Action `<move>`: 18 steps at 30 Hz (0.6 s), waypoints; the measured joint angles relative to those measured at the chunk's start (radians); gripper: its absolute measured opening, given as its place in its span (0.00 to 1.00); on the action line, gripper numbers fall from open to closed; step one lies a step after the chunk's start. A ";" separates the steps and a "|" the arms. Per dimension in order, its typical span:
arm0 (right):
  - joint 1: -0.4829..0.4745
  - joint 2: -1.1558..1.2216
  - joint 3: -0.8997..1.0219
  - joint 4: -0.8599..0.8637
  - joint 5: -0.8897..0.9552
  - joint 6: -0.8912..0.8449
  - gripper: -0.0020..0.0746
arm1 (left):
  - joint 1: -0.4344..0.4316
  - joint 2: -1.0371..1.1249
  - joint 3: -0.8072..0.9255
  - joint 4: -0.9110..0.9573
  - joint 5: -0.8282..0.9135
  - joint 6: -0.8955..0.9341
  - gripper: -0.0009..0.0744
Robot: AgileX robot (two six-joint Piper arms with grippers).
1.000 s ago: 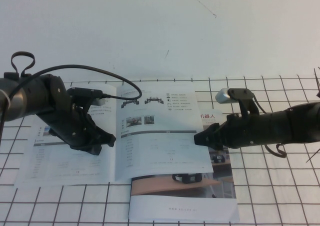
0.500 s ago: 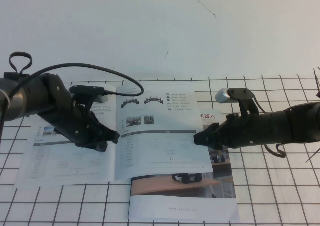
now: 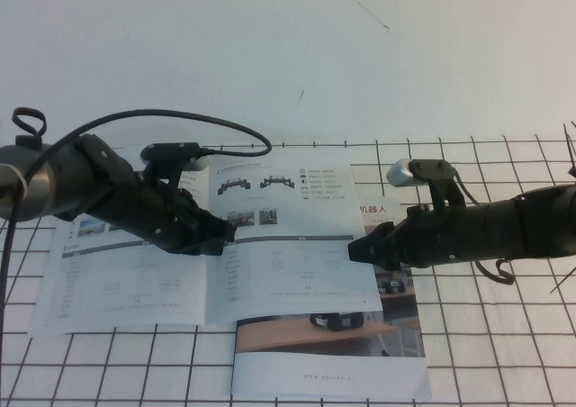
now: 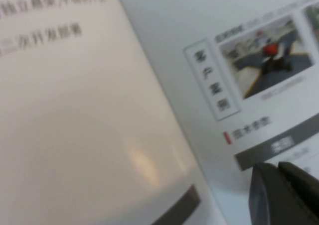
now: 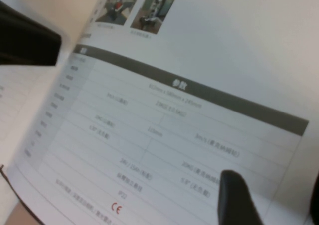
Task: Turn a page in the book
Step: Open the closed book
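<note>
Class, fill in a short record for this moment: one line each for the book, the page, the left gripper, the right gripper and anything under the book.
book: the book lies open on the gridded table
page: the page lies flat, right of the spine
left gripper: left gripper near the spine, over the book
right gripper: right gripper open at the page's right edge
underneath: wood-toned booklet partly covered by the book
</note>
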 joint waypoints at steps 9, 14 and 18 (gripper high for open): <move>0.000 0.000 0.000 0.007 0.008 -0.005 0.45 | 0.000 0.057 -0.015 -0.026 0.017 0.006 0.01; 0.002 0.000 0.000 0.036 0.067 -0.032 0.45 | 0.000 0.065 -0.018 -0.042 0.025 0.006 0.01; 0.004 0.000 0.000 0.045 0.108 -0.048 0.45 | 0.000 0.067 -0.019 -0.043 0.025 0.006 0.01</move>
